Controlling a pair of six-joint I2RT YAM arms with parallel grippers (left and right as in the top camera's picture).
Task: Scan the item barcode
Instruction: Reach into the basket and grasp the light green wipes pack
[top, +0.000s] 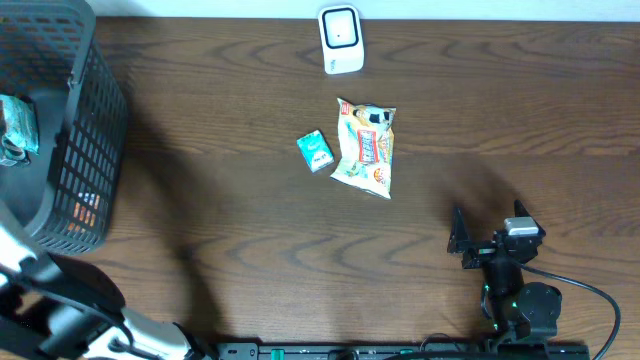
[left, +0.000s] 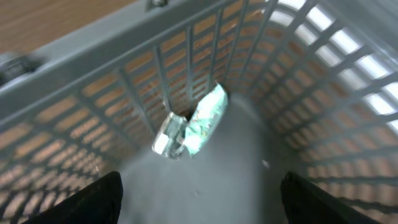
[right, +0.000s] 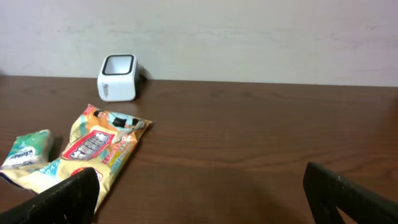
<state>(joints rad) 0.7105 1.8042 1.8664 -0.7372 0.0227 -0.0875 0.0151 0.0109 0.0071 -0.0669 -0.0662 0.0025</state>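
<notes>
Left fingers (left: 93, 202) hang spread and empty over the gray basket (left: 186, 37), above a green packet (left: 202, 121) at the foot of its wall. Right fingers (right: 62, 199), spread wide, face the snack bag (top: 366, 148) on the desk (top: 250, 230), between a small green pack (top: 315, 151) and the white scanner (top: 341, 40).

The basket (top: 95, 150) runs off the left edge; the packet (left: 202, 121) inside looks blurred.

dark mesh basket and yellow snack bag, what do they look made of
The dark grid-walled basket is probably moulded plastic with a matte finish: even thick ribs and a smooth floor. The yellow snack bag looks like glossy printed plastic film: it shows crinkles and sheen.
</notes>
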